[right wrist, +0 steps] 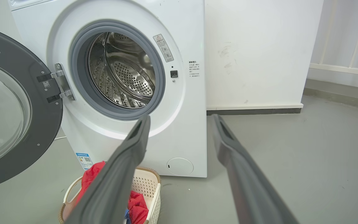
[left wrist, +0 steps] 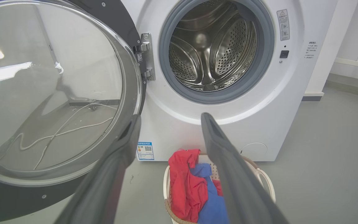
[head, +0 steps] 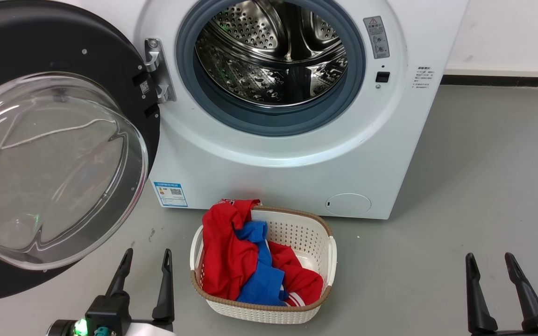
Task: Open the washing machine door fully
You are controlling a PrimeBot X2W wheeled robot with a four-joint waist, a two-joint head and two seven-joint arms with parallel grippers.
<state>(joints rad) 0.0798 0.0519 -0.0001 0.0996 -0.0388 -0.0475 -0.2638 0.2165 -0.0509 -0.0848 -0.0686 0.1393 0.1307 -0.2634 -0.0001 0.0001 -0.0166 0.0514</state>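
Left pincer [head: 148,255] gapes wide (apparently just clear of the washing machine door [head: 54,154]).

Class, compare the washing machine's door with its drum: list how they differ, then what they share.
The door is a black ring around clear glass; the drum is shiny perforated steel. The door bulges outward; the drum is a hollow. The door hangs swung open beside the machine; the drum sits inside it. Both are round.

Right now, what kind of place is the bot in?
Probably a laundry area or a test room: front-loading washing machine with its door open, a basket of red and blue clothes before it, bare grey floor.
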